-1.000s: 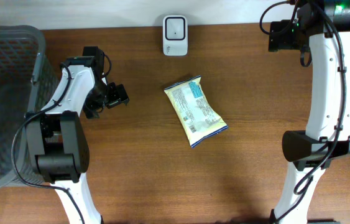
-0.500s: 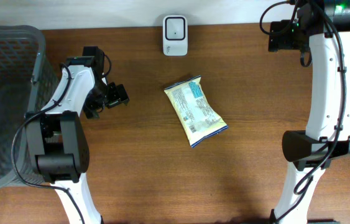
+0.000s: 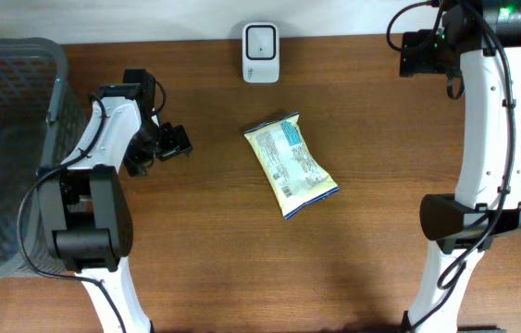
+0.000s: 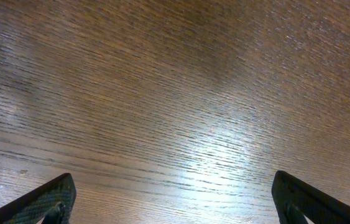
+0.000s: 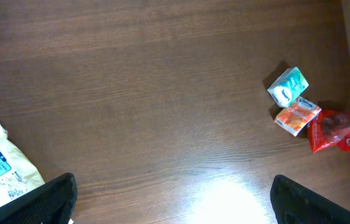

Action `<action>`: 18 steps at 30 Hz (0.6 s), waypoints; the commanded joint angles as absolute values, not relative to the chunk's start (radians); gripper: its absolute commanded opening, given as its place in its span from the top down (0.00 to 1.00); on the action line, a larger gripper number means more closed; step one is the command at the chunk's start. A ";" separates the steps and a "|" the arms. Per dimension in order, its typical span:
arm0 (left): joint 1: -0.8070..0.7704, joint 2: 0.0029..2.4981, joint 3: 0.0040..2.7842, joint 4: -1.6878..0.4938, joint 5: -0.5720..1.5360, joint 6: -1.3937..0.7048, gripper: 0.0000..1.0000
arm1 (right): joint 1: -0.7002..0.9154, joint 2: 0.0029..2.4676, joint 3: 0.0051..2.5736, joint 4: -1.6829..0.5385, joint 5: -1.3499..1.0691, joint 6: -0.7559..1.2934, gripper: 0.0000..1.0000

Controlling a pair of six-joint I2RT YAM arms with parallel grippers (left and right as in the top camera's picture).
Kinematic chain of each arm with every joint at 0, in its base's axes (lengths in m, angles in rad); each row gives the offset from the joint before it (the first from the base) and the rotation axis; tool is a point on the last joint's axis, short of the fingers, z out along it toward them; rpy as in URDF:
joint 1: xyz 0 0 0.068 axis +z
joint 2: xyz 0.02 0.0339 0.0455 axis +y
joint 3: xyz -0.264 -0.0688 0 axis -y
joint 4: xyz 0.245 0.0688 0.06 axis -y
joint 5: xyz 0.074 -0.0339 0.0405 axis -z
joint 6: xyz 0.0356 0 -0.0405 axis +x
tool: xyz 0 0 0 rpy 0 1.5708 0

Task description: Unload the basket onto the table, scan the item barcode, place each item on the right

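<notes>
Wooden bench (image 3: 204,259) carries a snack packet (image 3: 291,166) lying flat near its middle, well apart from both arms. Left fingers (image 4: 50,198) and right fingers (image 5: 50,193) stand spread wide, holding nothing. What looks like a white scanner (image 3: 261,53) sits at the far edge.

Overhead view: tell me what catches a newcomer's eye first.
The pale yellow snack packet lies askew mid-table, alone on the dark wood. Behind it, at the far edge, sits the white scanner. A grey mesh basket fills the left side.
</notes>
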State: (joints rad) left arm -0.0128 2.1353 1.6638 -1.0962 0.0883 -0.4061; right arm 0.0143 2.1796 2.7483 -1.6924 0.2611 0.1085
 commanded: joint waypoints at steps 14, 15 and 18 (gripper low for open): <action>-0.012 2.110 1.673 -1.097 0.078 -0.414 0.01 | 0.012 2.184 2.745 -1.634 0.104 0.112 0.01; -0.012 2.110 1.673 -1.097 0.078 -0.415 0.01 | 0.012 2.184 2.745 -1.634 0.091 0.112 0.01; -0.010 2.110 1.673 -1.097 0.078 -0.414 0.01 | 0.013 2.184 2.745 -1.596 0.047 0.112 0.01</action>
State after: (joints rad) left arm -0.0124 2.1353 1.6638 -1.0962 0.0883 -0.4061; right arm 0.0143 2.1799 2.7483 -1.6344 0.1307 0.1089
